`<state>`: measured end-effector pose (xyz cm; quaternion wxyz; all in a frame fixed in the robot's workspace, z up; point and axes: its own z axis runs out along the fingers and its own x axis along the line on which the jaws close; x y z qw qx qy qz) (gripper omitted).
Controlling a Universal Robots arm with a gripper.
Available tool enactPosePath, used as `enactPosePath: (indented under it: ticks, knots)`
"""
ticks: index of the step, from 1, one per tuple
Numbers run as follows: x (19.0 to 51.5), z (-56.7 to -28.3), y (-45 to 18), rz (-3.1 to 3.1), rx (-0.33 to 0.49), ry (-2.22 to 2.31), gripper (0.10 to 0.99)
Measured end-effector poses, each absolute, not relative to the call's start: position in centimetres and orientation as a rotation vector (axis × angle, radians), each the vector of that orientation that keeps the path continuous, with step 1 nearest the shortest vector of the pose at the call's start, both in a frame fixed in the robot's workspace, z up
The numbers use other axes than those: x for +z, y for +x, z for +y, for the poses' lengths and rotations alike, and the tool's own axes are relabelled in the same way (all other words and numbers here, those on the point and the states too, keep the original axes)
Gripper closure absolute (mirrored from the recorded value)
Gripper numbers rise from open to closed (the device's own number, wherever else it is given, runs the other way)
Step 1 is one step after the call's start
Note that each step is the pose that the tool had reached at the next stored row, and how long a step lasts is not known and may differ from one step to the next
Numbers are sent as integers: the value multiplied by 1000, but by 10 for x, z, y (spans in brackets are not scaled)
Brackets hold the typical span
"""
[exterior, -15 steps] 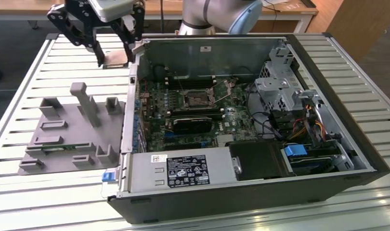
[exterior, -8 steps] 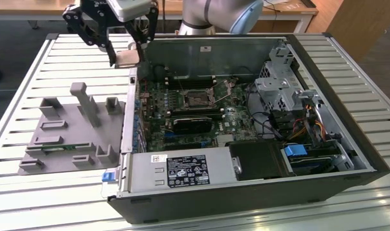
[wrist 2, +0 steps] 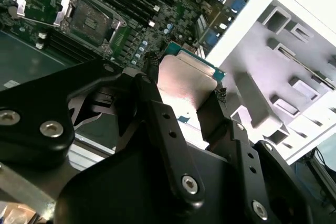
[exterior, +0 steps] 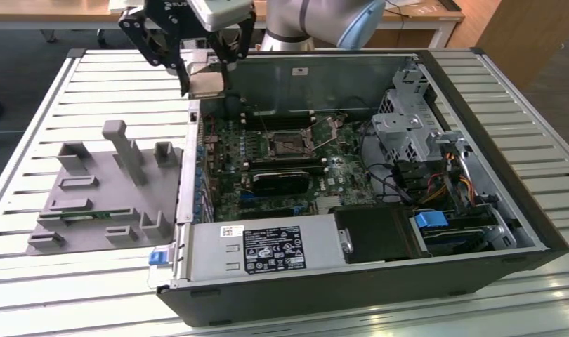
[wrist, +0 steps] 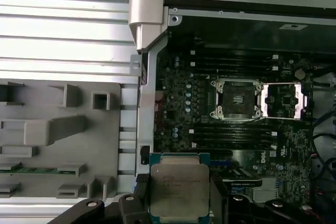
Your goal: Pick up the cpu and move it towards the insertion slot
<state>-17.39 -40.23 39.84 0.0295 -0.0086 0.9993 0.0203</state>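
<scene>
My gripper [exterior: 208, 76] hangs above the open computer case's far left corner, shut on the cpu [exterior: 208, 83]. In both wrist views the cpu [wrist: 178, 187] [wrist 2: 185, 80] is a flat silver square with a teal rim, pinched between two black fingers [wrist 2: 152, 98]. The insertion slot [exterior: 286, 144] lies on the motherboard inside the case, its shiny metal frame open around a dark centre [wrist: 236, 99] [wrist 2: 90, 20]. The cpu is off to one side of the slot and well above the board. The grey tray [exterior: 97, 189] sits outside the case on the exterior view's left.
The case wall [wrist: 144, 77] stands between the tray and the motherboard. Long black memory slots [wrist: 231, 129] run beside the socket, and a black module [exterior: 279, 181] lies just in front of it. A power supply [exterior: 265, 249] and drive cage [exterior: 416, 133] fill the case's near and right sides.
</scene>
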Motion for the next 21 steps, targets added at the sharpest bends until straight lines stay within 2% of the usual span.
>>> enactPosePath:
  ticks: [21]
  knots:
    - [398, -402, -109, 3084, 63, -26, 545]
